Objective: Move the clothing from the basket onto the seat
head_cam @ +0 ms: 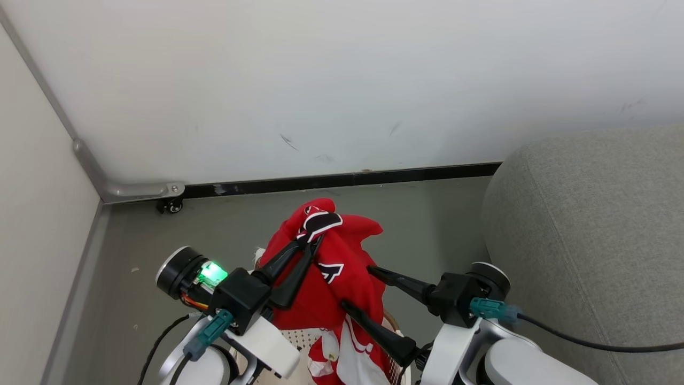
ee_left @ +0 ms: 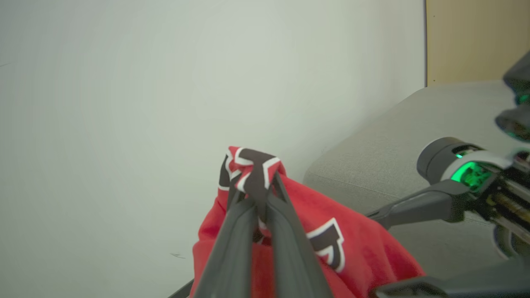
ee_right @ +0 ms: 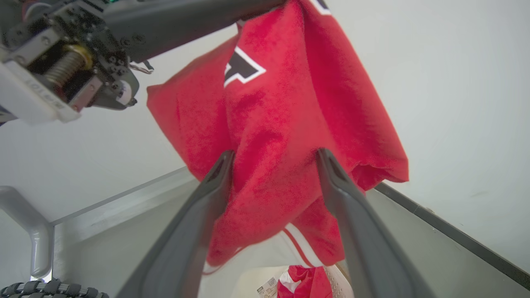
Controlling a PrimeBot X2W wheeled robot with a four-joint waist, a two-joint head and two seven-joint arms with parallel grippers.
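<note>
Left gripper (head_cam: 310, 240) clamps jersey (head_cam: 347, 278); right gripper (head_cam: 355, 286) gapes empty astride it. I need it clear of basket (head_cam: 299, 337) before swinging to seat (head_cam: 588, 224).

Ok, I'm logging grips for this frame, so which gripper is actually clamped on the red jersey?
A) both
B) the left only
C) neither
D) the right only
B: the left gripper is shut on a bunched fold of the jersey, while the fingers of the right gripper stand wide apart on either side of the hanging cloth.
</note>
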